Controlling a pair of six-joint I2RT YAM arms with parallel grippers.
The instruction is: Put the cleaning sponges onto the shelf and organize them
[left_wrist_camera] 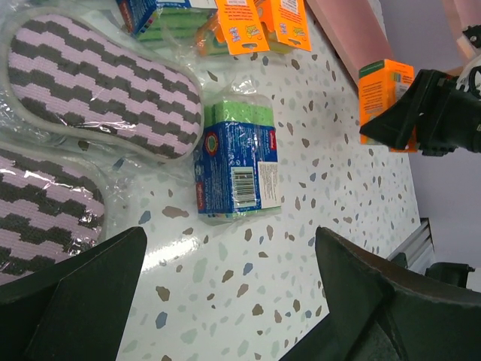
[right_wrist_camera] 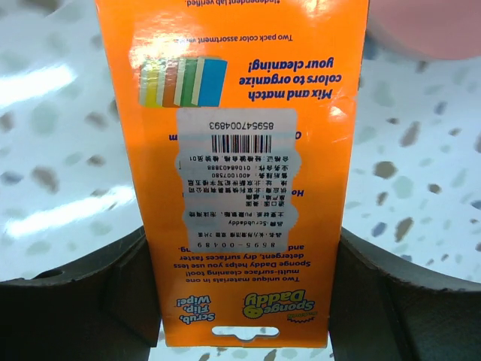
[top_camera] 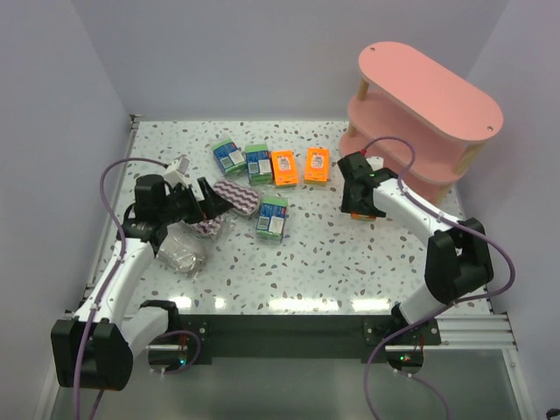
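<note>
- top view: the right gripper [top_camera: 360, 206] is clenched on one orange pack [top_camera: 364, 214]. it's carried low over the table [top_camera: 350, 262], just in front of the shelf [top_camera: 429, 114]. i'd call this the carry leg toward a tier.
- top view, the count:
  - two other orange packs [top_camera: 283, 166] lie side by side mid-table, so that's three orange in all.
  - there are three green-and-blue packs [top_camera: 258, 164]: two in that same row and one loose, nearer the arms.
  - add two zigzag sponges [top_camera: 234, 194] and one greyish sponge [top_camera: 181, 249] in clear wrap beside the left arm.
  - nothing shows on the shelf's top board.
- top view: the left gripper [top_camera: 206, 208] hangs over the nearer zigzag sponge, well apart from the shelf.
- left wrist: the fingers [left_wrist_camera: 75, 301] are spread wide with nothing between them but speckled tabletop.
  - the loose green-and-blue pack [left_wrist_camera: 239, 169] sits just ahead, label up, with both zigzag sponges to its left.
  - my guess is it's lining up a pick there.
  - across the table you can see the other arm holding its orange pack.
- right wrist: the orange pack fills the view, pinched between both fingers [right_wrist_camera: 75, 301] at the hang-tab end.
  - the rest sticks out free in front, which is probably handy for sliding it flat onto a board.
  - the pink blur in the top right corner is the shelf, close by.
</note>
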